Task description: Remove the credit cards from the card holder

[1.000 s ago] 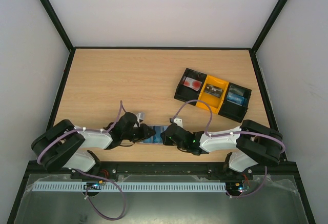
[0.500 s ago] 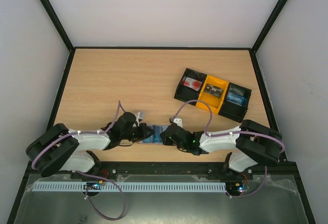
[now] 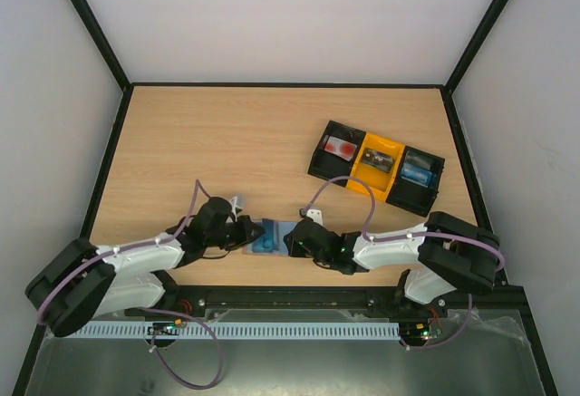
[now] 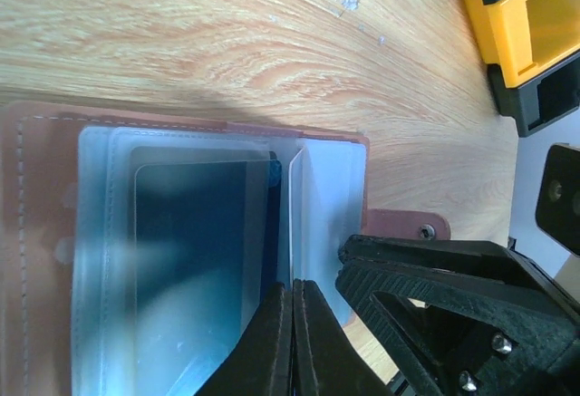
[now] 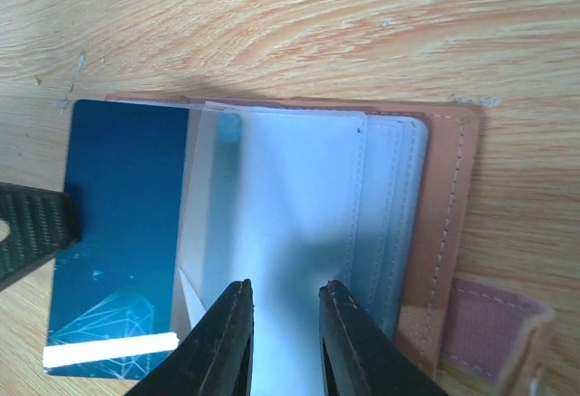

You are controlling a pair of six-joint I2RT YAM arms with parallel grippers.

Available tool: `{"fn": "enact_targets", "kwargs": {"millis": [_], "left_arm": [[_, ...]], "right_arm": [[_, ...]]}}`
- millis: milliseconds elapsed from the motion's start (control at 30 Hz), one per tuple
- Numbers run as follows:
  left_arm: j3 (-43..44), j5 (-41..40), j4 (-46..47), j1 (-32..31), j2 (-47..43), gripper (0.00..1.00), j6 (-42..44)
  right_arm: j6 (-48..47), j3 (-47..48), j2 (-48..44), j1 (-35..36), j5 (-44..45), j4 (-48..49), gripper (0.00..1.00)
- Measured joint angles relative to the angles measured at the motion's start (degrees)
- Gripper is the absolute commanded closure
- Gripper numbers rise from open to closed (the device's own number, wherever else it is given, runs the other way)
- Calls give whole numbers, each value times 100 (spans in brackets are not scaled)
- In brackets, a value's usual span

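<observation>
The card holder (image 3: 272,237) lies open near the table's front edge, between my two grippers; its clear sleeves and brown edging (image 5: 449,206) fill both wrist views. A dark blue credit card (image 5: 122,224) with a white stripe is lifted over its middle in a clear sleeve. My left gripper (image 4: 292,285) is shut on the thin edge of that sleeve, and one of its fingers (image 5: 27,233) shows at the card's outer end. My right gripper (image 5: 285,287) stands over the holder's pale sleeve (image 5: 290,197), jaws a little apart with nothing between them.
A black-and-yellow three-compartment tray (image 3: 376,167) sits at the back right, with a reddish card (image 3: 342,149) in one end and a blue one (image 3: 417,174) in the other. Its yellow wall (image 4: 535,24) shows in the left wrist view. The holder's brown tab (image 5: 489,323) points right.
My left gripper has shut and drawn back to the left, its arm stretching out lower. The right arm has stayed in place on the holder.
</observation>
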Motion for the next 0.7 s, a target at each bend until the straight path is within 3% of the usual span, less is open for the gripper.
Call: {"fn": "enact_targets", "kwargs": {"millis": [333, 600, 700], "left_arm": [[39, -271, -986, 151, -1051, 97, 199], [155, -164, -1456, 262, -1775, 97, 317], [168, 7, -1534, 328, -1926, 97, 243]], "right_arm": [[-815, 378, -525, 0, 146, -1008, 69], [-2079, 385, -1429, 2, 214, -964, 64], [-2868, -44, -2205, 4, 37, -260, 64]]}}
